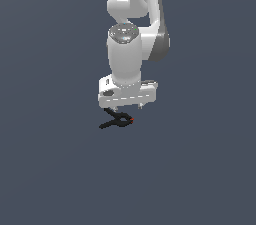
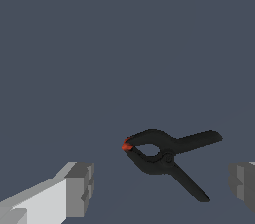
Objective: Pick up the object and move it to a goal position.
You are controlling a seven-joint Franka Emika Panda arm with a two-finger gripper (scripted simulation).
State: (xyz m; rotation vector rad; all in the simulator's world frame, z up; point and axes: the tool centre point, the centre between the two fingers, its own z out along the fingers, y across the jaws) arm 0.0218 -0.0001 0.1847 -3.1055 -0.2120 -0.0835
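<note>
Clamp (image 2: 167,157) black, red-orange tip, unlabelled; gripper (image 2: 162,185) spread apart, straddling it.

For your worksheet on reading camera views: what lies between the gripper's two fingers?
In the wrist view, the clamp lies between the open gripper's fingers, touching neither; the rest is bare floor.

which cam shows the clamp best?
Wrist view: the clamp appears large, with both splayed handles, the pivot and the red-orange tip clear, lying between the open gripper fingers. The exterior view shows it small, just below the gripper, partly hidden.
</note>
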